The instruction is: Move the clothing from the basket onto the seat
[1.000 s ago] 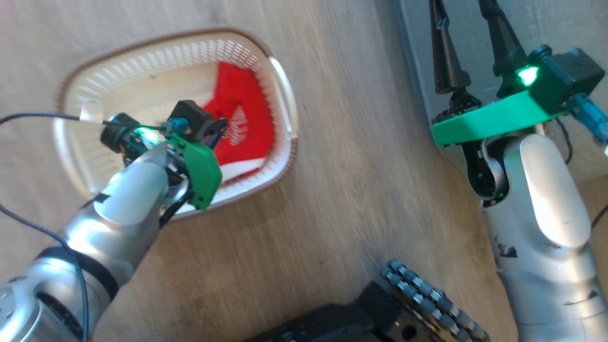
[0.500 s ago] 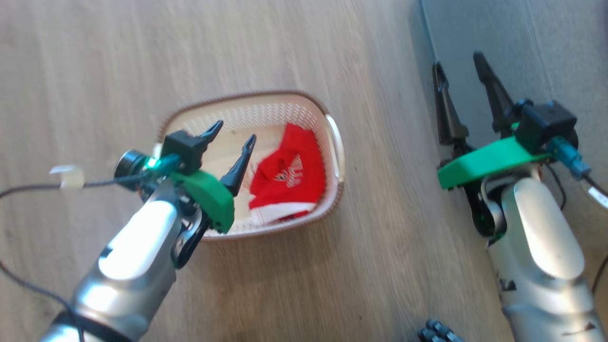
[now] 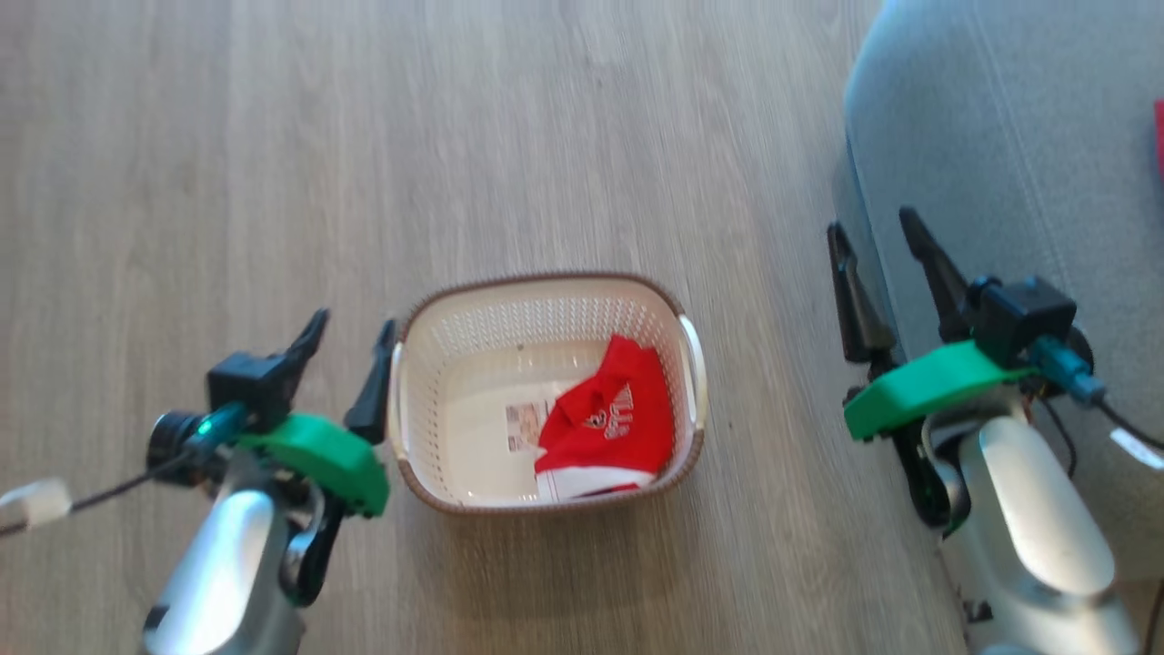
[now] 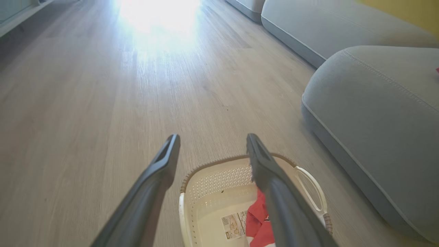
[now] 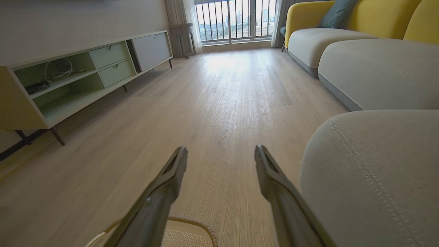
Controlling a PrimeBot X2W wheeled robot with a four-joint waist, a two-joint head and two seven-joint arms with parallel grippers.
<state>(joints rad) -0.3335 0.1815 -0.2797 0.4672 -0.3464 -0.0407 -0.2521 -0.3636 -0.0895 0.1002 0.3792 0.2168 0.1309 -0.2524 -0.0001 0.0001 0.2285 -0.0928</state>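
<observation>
Left gripper [image 3: 355,321]: fingers spread apart, nothing between them. It hangs just outside the basket's rim, at 9 o'clock from the basket's centre.
Right gripper [image 3: 868,221]: fingers spread, empty. It is off at 3 o'clock, well apart from the basket, beside the seat's rounded edge.
Basket [image 3: 546,277]: stands upright on the wood floor [image 3: 273,136], with a paper label [image 3: 523,428] showing on the bare bottom.
Clothing [image 3: 605,428]: one red garment with white lettering on top and a white band along its lower edge. It lies crumpled in the basket's 4 o'clock corner, against the wall.
Seat [image 3: 1000,136]: grey cushion at 2 o'clock from the basket. A red sliver at the frame edge is too small to identify.
Risk, snag: the cloth sits tight to the perforated wall, so a finger coming down there could catch the wall or rim.
Risk, basket: it looks light, so a drag or sideways pull may tip or slide it.
Risk, partial grip: pinching only the top fold could let the rest trail and hook on the rim.
</observation>
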